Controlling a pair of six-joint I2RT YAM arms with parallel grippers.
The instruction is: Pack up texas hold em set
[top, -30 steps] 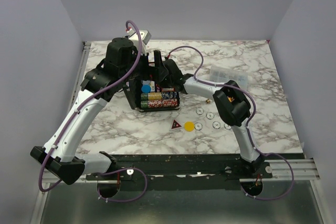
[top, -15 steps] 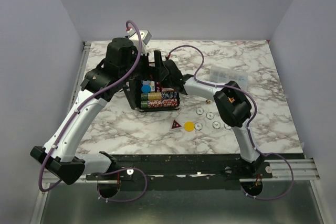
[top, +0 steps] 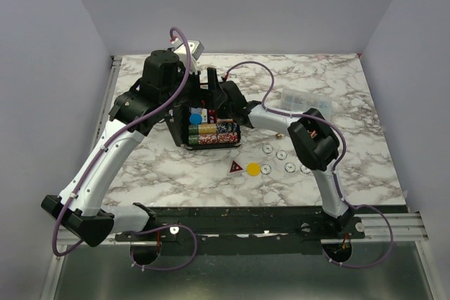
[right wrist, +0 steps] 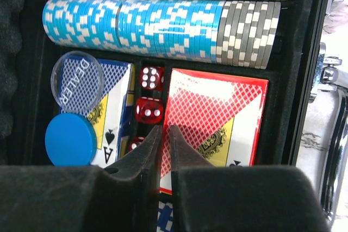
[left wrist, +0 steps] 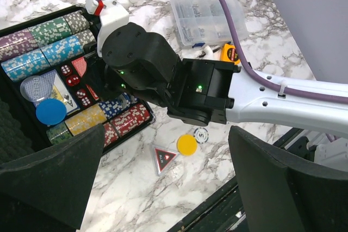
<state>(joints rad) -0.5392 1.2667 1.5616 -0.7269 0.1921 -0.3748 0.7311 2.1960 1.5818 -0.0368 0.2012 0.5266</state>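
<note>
1. The black hinged case point(top: 181, 131) of the hold 'em set lies open on the table point(top: 351, 173), left of centre, beneath both of my wrists.
2. Packed so far, as the right wrist view shows:
   - the poker chip rows point(right wrist: 163, 25) fill their troughs;
   - the red-backed card deck point(right wrist: 215, 118) sits in its slot;
   - the red dice point(right wrist: 151, 77) stand in the narrow slot to the deck's left;
   - a clear dealer button point(right wrist: 77, 82) and the blue disc point(right wrist: 70, 138) lie on the blue-backed deck point(right wrist: 117, 107).
3. Not yet packed, all on the bare table near and right of the case:
   - the red triangle point(top: 235, 167);
   - the yellow disc point(top: 253, 168), just beside the triangle;
   - five white buttons point(top: 281, 154), farther right.
4. My right claw point(right wrist: 164, 134) hangs over the inner edge of the red deck. Its fingers are pressed almost together, and I see nothing between them.
5. My left claw point(left wrist: 166, 145) is spread wide and carries nothing, high above the case's near-right corner.
6. I judge the task well past halfway. Seven loose pieces must go in, then the lid must be closed.
7. The clear compartment box point(left wrist: 206, 17) and the yellow tape measure point(left wrist: 231, 52) at the far right are not part of the set.
</note>
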